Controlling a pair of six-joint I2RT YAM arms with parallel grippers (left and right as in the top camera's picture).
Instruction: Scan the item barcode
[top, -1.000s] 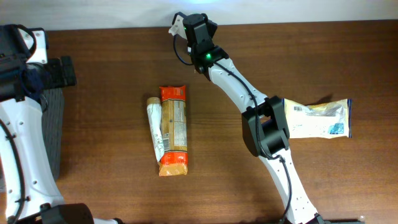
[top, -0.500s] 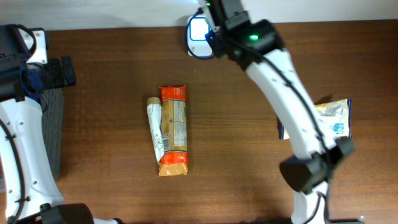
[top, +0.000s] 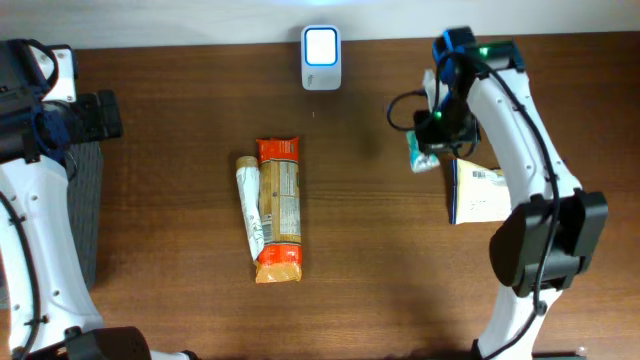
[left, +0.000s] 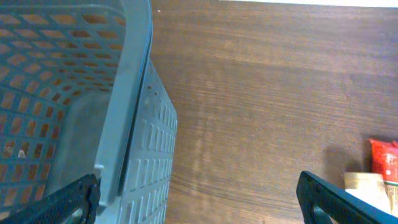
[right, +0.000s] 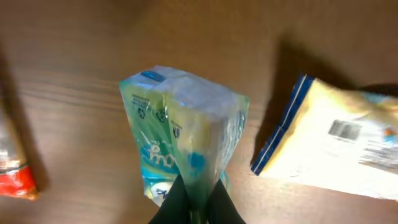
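1. The table (top: 180, 300) is a wood top that carries every item. The scanner (top: 321, 58) stands at its far edge with its window lit.
2. The basket (left: 74, 93) sits far to the left of the scanner, at the table's left edge.
3. The orange packet (top: 280, 210) lies flat in front of the scanner, on the robot's side and slightly left. A white packet (top: 250, 212) touches its left flank.
4. The bag (top: 480, 192), yellow and white, lies flat to the right of the scanner and nearer the robot. A barcode shows on its upper face in the right wrist view.
5. The pouch (right: 186, 118), green, is the item in hand. It sits between the scanner and the bag and appears lifted off the table.
   - Judgement: the step in hand is carrying the pouch away from the scanner, and it is not over the lit window.
   - The next move calls for the right gripper to open and release the pouch. Which face carries the code cannot be told.
6. The right gripper (right: 188, 196) has its fingers together, clamped on the pouch's end seam.
7. The left gripper (left: 198, 183) has its fingers spread wide apart, holding and touching nothing. It hangs over the basket rim, far left of the scanner.
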